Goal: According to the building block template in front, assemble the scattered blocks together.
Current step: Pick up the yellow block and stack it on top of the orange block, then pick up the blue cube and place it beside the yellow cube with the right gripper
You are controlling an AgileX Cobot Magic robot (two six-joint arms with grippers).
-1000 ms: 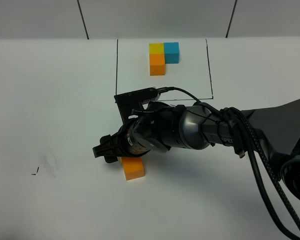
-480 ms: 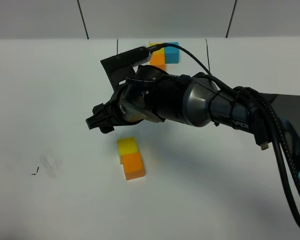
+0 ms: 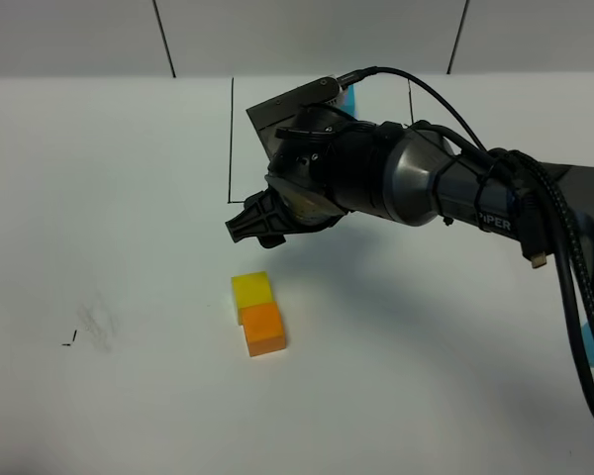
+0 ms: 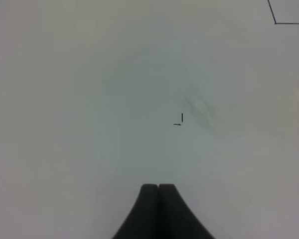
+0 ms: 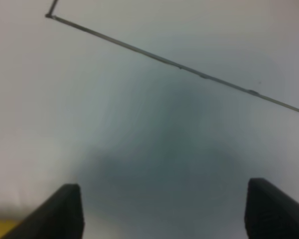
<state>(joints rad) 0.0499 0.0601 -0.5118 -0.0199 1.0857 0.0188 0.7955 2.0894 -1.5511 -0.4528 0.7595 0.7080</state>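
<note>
Right gripper (image 5: 164,186) spread, left gripper (image 4: 158,186) closed

The right arm (image 3: 376,183) is a thick, rounded housing, glossy black shading to dark grey metal, with small white lettering (image 3: 497,220) on its side. Black cables (image 3: 535,247) run bundled along it, and one loops to a flat black plate (image 3: 292,104) at the wrist. The jaws are plain matte black.

The back block (image 3: 251,290) touches the front block (image 3: 264,330) on the table (image 3: 129,198). The drawn frame (image 3: 231,139) lies farther back, behind them.
</note>
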